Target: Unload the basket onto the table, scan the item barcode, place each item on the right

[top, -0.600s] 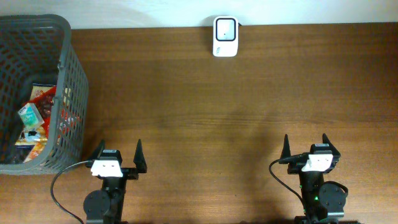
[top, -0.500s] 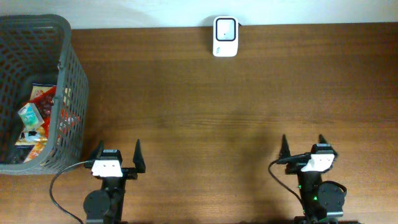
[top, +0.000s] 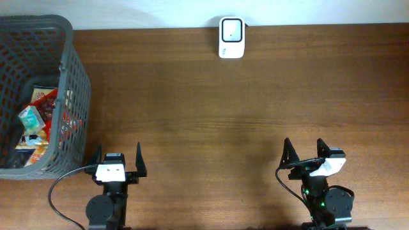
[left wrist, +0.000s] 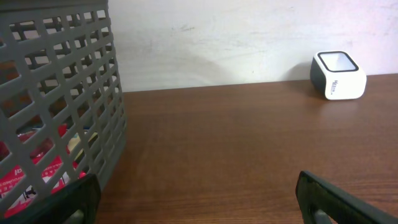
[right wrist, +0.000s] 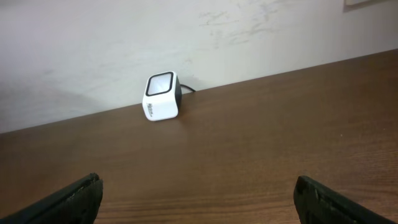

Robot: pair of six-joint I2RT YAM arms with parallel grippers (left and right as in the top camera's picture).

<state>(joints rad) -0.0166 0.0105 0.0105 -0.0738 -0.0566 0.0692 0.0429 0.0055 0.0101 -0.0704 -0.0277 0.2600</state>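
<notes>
Presently: left claw (top: 118, 153) and right claw (top: 304, 150), both spread, empty. Basket (top: 77, 83) just left of left claw; snagging its mesh wall could spill packets (top: 39, 115).

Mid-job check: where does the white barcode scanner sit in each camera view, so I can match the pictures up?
Overhead: scanner at top centre, at the far edge of the table.
Left wrist: scanner at upper right, near the wall.
Right wrist: scanner left of centre, near the wall.
Shared landmark: the line where the brown table meets the pale wall, just behind the scanner in all three.
</notes>
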